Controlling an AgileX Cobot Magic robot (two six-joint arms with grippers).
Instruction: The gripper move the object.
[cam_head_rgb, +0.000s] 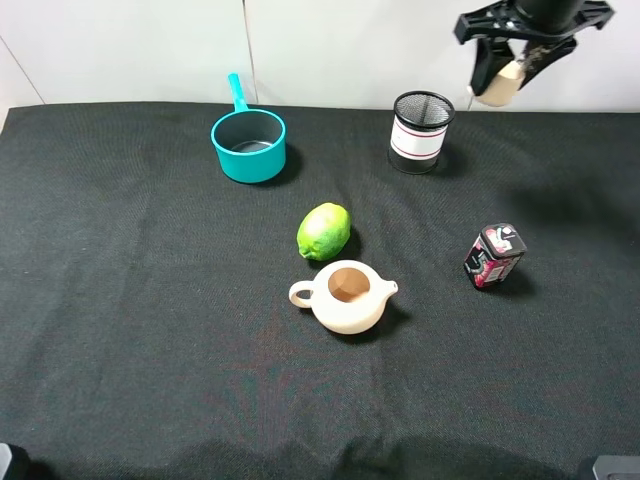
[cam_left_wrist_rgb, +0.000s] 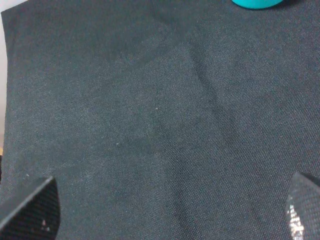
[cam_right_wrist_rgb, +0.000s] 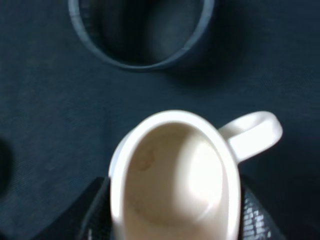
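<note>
Up at the far right of the scene, our right gripper (cam_head_rgb: 512, 70) hangs well above the black cloth (cam_head_rgb: 150, 330). Its two fingers are closed against the outer walls of the small cream cup (cam_head_rgb: 497, 86). Through the right wrist camera we see the cup wedged between the fingers (cam_right_wrist_rgb: 95, 212), its mouth facing the lens. Its little loop handle juts out to one side, clear of the pads. Inside the cup we see nothing but a faint brownish mark.

Below this gripper and slightly toward the middle stands a black mesh pen holder (cam_head_rgb: 421, 131) with a white band. From the wrist its rim shows just beyond the cup. Nearer the front edge than the gripper, a small red and black can (cam_head_rgb: 494, 256) sits upright on the cloth. Farther to the gripper's left, a lime (cam_head_rgb: 323, 231) lies just beside a cream teapot (cam_head_rgb: 346, 296), and a teal saucepan (cam_head_rgb: 249, 143) stands well apart from both.

Our left gripper (cam_left_wrist_rgb: 170, 210) has its fingertips spread wide with only cloth between them. A sliver of the saucepan shows ahead of it.
</note>
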